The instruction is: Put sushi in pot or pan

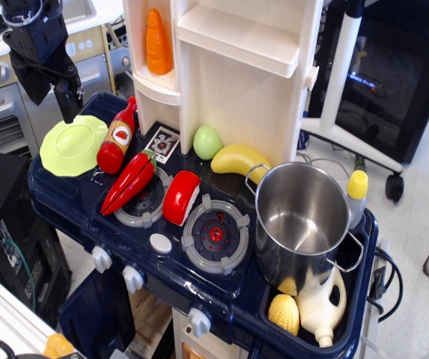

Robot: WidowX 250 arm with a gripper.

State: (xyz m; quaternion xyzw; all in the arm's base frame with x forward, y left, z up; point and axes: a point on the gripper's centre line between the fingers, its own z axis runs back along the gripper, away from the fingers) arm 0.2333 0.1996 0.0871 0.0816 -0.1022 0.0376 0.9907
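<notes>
The sushi [180, 197] lies mid-stovetop between the burners, left of the pot [302, 218]. Light, stiff and glossy, it likely slips; pinch its long sides. The gripper [62, 93] hovers near the far-left corner, jaws unclear.

view: single, raised front-right | facing: down and leftward across toy-kitchen counter [64, 202] | range: close | framing: steel pot [302, 217] right, arm upper left
</notes>
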